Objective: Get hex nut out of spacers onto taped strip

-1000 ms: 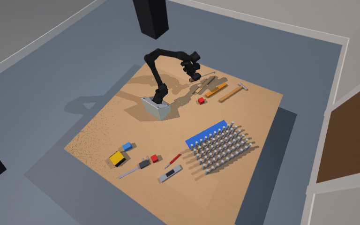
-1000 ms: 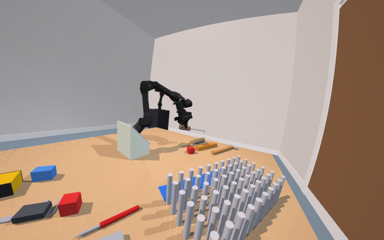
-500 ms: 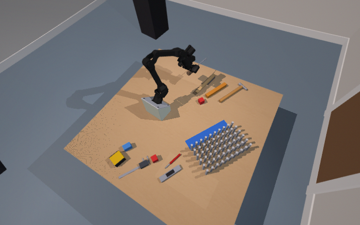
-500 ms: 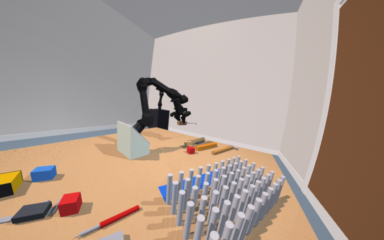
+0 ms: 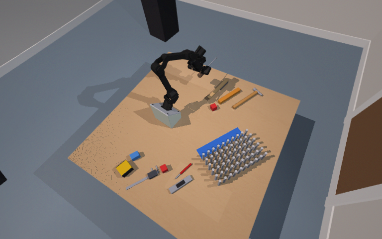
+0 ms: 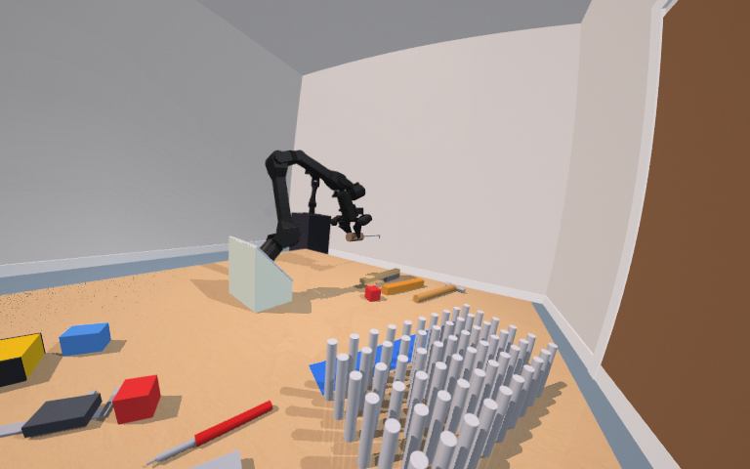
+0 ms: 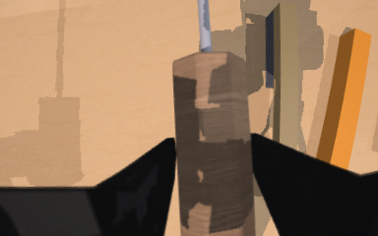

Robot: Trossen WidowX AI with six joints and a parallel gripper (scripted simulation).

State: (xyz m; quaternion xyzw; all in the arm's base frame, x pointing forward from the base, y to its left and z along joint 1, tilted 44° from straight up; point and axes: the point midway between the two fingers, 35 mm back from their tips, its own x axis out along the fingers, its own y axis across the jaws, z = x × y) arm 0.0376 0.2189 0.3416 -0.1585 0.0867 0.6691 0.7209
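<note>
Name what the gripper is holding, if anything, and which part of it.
The gripper holds a thin-shafted tool by its brown wooden handle.

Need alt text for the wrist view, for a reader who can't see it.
Black jaws grip a wooden tool handle from both sides, its thin metal shaft running out of the top of the picture. To the right, an olive bar and an orange bar lie on the tan tabletop.

The handle (image 5: 200,75) (image 6: 354,236) (image 7: 213,118) looks like grained wood, its shaft (image 5: 213,61) (image 6: 370,235) (image 7: 205,27) like smooth metal; the spacers (image 5: 223,159) (image 6: 391,442) look smooth.
</note>
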